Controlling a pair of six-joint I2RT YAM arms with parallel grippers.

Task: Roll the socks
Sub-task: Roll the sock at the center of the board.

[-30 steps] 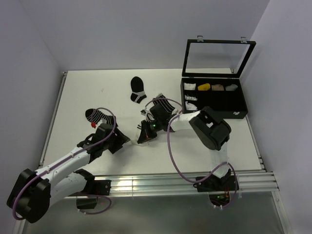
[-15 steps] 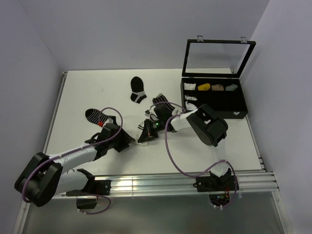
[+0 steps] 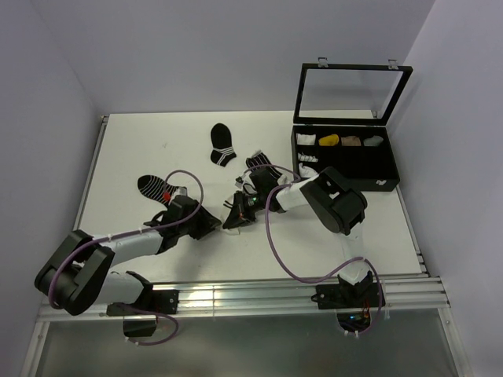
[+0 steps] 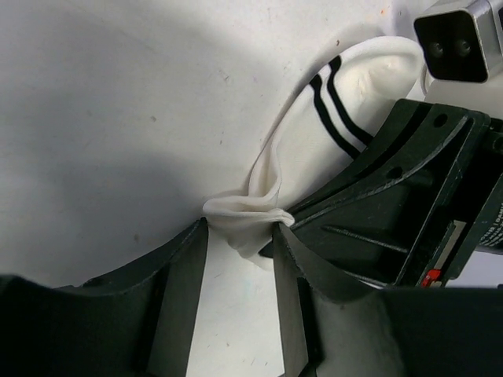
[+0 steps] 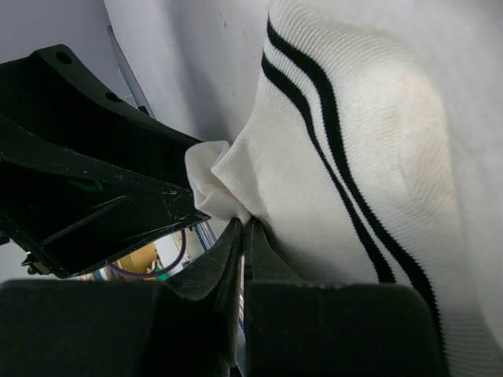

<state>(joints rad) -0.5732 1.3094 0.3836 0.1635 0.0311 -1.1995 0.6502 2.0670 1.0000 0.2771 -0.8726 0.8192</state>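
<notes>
Closed in since a second ago: part-open left gripper (image 4: 240,229) jaws straddling the bunched end of the white knit sock with two black stripes (image 4: 377,75), mid white table (image 3: 157,149). Left arm stretched low rightward. Right gripper (image 5: 242,228) shut, tips against that bunch, arm folded leftward.

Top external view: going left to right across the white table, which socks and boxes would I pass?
Black-and-white striped sock → black sock with white bands → striped sock by the right arm → open black box.

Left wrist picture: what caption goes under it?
Left gripper straddles the white sock's bunched edge, right gripper beside it.
</notes>
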